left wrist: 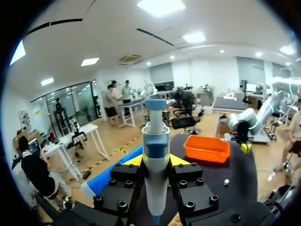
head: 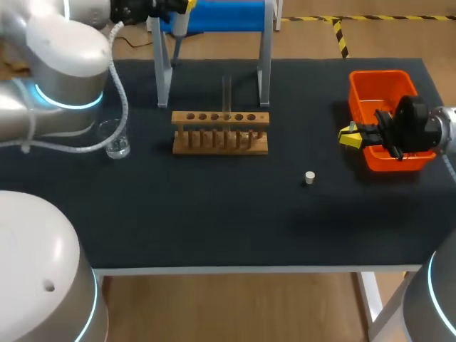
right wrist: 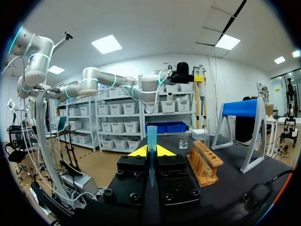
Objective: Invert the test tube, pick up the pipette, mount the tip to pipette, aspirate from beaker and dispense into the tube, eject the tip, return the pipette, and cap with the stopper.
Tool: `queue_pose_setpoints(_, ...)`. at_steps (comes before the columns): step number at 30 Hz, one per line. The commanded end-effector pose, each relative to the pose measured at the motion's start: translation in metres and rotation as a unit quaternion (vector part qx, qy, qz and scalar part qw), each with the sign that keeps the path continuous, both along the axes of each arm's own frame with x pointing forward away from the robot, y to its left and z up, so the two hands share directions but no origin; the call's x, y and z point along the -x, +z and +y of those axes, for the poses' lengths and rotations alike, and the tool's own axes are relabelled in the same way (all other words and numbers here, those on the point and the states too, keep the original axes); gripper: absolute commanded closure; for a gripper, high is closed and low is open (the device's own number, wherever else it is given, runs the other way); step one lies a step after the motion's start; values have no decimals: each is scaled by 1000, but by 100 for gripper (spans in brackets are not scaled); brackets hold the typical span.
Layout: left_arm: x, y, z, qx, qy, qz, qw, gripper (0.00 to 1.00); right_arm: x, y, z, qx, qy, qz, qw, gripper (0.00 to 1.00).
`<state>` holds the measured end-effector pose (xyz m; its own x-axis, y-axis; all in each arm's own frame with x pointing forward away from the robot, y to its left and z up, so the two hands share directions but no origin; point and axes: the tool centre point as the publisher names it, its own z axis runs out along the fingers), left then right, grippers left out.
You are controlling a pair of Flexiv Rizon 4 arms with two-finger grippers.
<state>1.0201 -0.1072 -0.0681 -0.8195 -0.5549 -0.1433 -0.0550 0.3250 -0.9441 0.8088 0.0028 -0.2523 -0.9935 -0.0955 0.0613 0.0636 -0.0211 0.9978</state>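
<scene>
Standing in wooden rack (head: 187, 118): test tube (head: 226, 92); beaker (head: 117, 141) beside.

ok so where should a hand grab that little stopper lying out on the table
Grip the stopper by its round side wall, coming straight down from above. It looks to stand on end, alone on the dark table, with nothing close beside it, so two fingers can drop on opposite sides and close across its middle.
</scene>
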Motion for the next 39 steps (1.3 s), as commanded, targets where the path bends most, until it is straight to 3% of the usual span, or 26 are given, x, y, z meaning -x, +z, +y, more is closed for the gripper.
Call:
queue_pose_setpoints(1,25,8,13,23,-86,6,996,100,0,0,-1,1,1,0,1000,100)
queue_pose_setpoints(6,49,12,1,45,-133,1,990,100,0,0,-1,1,1,0,1000,100)
queue_pose_setpoints(23,121,14,-40,43,-211,52,975,100,0,0,-1,1,1,0,1000,100)
queue_pose_setpoints(39,121,14,-40,43,-211,52,975,100,0,0,-1,1,1,0,1000,100)
